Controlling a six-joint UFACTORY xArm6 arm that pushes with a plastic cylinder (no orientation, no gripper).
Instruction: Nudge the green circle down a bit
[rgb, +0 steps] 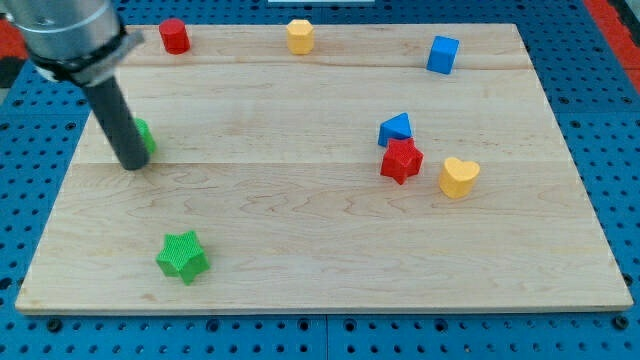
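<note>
The green circle sits near the board's left edge, mostly hidden behind my rod. My tip, a plain rod with nothing to open, touches it. A green star lies well below.

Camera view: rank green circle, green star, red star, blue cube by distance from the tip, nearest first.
From my tip:
1. Green circle: right beside the rod on its right, partly hidden behind it.
2. Green star: below the tip, toward the view's bottom left.
3. Red star: right of centre, next to the blue triangle.
4. Blue cube: far off at the view's top right.
</note>
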